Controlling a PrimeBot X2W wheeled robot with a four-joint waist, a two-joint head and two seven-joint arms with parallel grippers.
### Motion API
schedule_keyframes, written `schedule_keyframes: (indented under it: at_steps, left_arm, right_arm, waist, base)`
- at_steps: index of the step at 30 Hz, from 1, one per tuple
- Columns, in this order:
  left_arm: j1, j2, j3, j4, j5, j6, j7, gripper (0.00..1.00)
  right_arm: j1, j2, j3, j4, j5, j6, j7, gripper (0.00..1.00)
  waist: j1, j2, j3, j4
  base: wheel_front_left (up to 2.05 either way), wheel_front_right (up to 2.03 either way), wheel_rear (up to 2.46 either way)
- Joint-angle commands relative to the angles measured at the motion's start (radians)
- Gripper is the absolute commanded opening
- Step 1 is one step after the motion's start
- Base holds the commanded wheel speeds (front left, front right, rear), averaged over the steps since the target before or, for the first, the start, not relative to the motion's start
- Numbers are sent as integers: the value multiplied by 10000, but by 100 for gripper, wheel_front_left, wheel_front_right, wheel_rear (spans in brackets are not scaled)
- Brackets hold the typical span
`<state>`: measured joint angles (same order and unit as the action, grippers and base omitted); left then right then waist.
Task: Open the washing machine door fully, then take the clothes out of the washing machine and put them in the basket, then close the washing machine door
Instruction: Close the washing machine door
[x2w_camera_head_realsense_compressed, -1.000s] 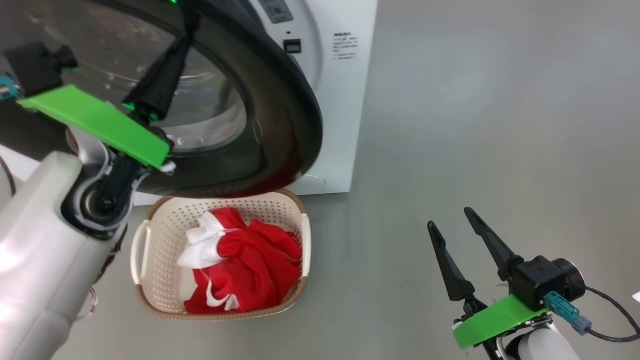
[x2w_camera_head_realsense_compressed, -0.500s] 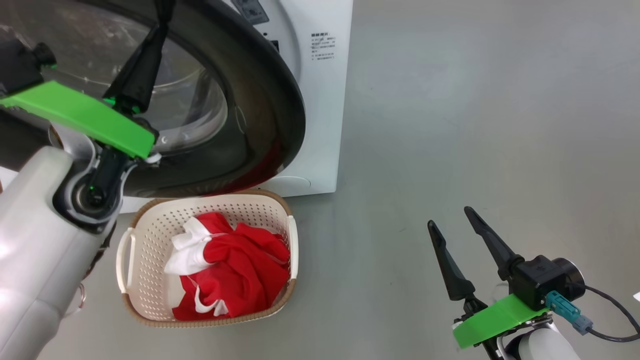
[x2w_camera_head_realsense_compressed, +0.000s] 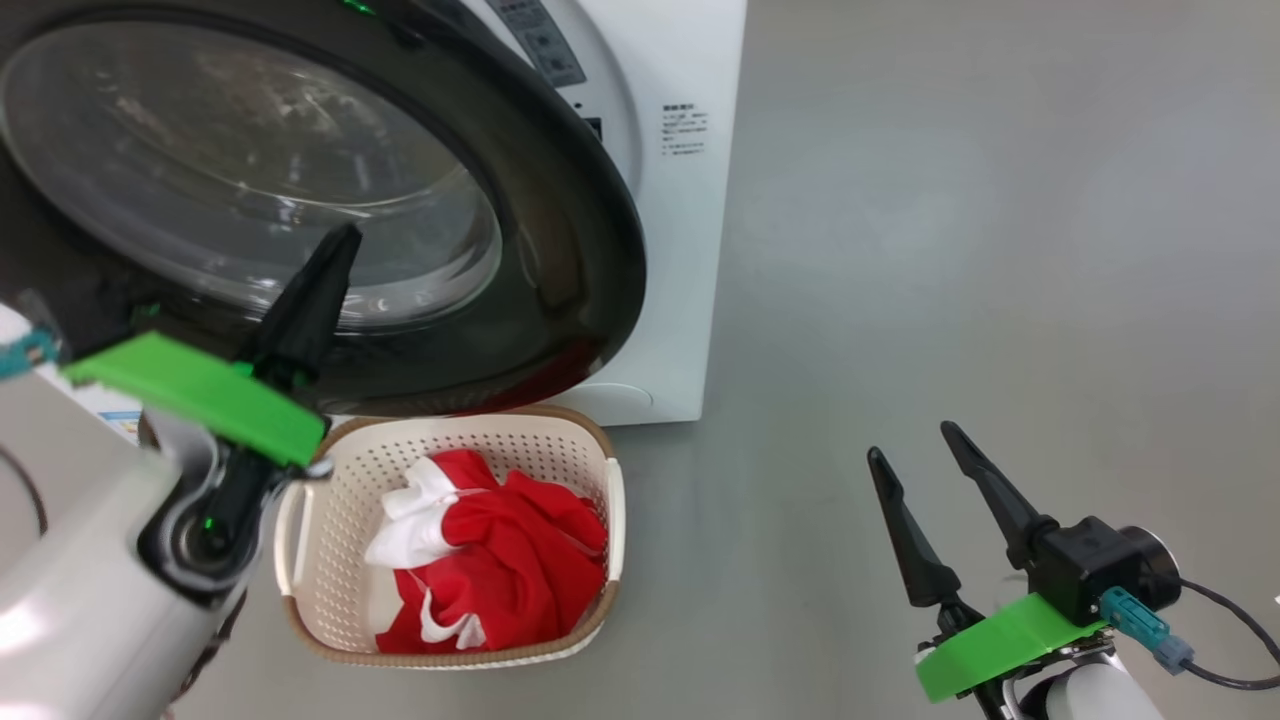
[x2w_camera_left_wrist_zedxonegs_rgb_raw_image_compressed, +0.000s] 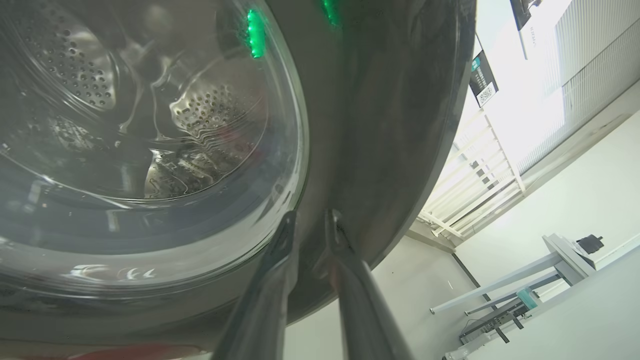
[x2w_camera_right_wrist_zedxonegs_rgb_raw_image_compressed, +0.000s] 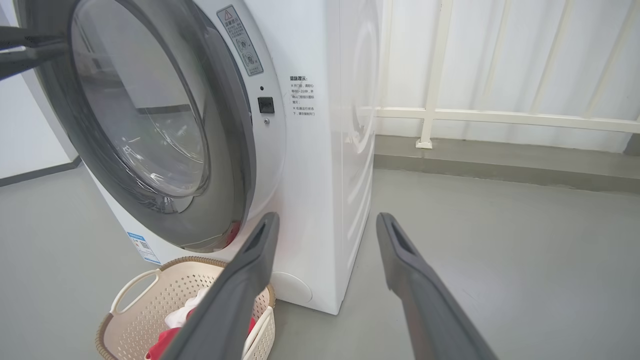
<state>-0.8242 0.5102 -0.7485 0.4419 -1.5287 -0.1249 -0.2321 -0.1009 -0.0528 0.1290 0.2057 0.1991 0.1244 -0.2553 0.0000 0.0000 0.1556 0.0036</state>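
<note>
1. On the grey floor (x2w_camera_head_realsense_compressed: 950, 250), right at the foot of the washing machine (x2w_camera_head_realsense_compressed: 680, 250), sits the basket (x2w_camera_head_realsense_compressed: 450, 416). It is just under the bottom edge of the door.
2. The clothes (x2w_camera_head_realsense_compressed: 510, 560) lie inside the basket. They are red with white bits, all bunched up in one soft heap.
3. The washing machine door (x2w_camera_head_realsense_compressed: 590, 230) is big and round, with a shiny black rim and a see-through window (x2w_camera_head_realsense_compressed: 250, 170). It stands ajar at the white front of the machine. From these angles I can't be sure how far open it is.
4. Through the window you can see the shiny drum (x2w_camera_left_wrist_zedxonegs_rgb_raw_image_compressed: 200, 110) with its many little holes.
5. The left gripper (x2w_camera_left_wrist_zedxonegs_rgb_raw_image_compressed: 311, 219) is up in front of the lower part of the door. Its two fingers are close together, with only a thin gap between them and nothing in that gap. The tips are right by the black rim, next to the edge of the window. I cannot tell if they touch it.
6. The right gripper (x2w_camera_head_realsense_compressed: 908, 442) is well apart from the machine, over bare floor. Its fingers are spread wide and hold nothing. Seen from its own camera, they point toward the front corner of the washing machine (x2w_camera_right_wrist_zedxonegs_rgb_raw_image_compressed: 325, 175), with the basket (x2w_camera_right_wrist_zedxonegs_rgb_raw_image_compressed: 135, 290) low on the left.
</note>
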Motion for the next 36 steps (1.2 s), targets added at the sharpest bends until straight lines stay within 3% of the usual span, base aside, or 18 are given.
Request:
schedule_keyframes:
  at_steps: [1, 5, 6, 10, 11, 17, 36]
  left_arm:
    - [74, 533, 527, -244, -96, -58, -167, 34]
    - [784, 717, 818, -332, -87, -58, -252, 50]
    - [963, 754, 897, -329, -36, -58, -265, 65]
    - [1723, 791, 1499, -323, 241, -58, -290, 97]
    - [1940, 759, 1719, -337, 359, -58, -291, 100]
    - [3139, 569, 2819, -436, 1047, -58, -294, 100]
    - [7299, -472, 6026, -722, 4737, -58, -296, 100]
  right_arm:
    - [109, 26, 112, -224, 4, 63, -65, 100]
    - [284, 26, -19, -245, -33, 63, -65, 100]
    - [333, 26, -46, -246, -42, 63, -65, 100]
    - [516, 26, -147, -256, -52, 63, -65, 100]
    - [565, 26, -179, -260, -52, 63, -65, 100]
    - [839, 26, -343, -299, -47, 63, -65, 100]
    - [1685, 26, -786, -370, 67, 63, -65, 100]
  waist:
    - [0, 0, -136, 149]
    - [0, 0, -276, 317]
    - [0, 0, -311, 354]
    - [0, 0, -432, 471]
    - [0, 0, -469, 500]
    - [0, 0, -586, 600]
    - [0, 0, -1138, 454]
  base:
    - [0, 0, 0]
    - [0, 0, 0]
    - [0, 0, 0]
    - [0, 0, 0]
    - [0, 0, 0]
    - [0, 0, 0]
    - [0, 0, 0]
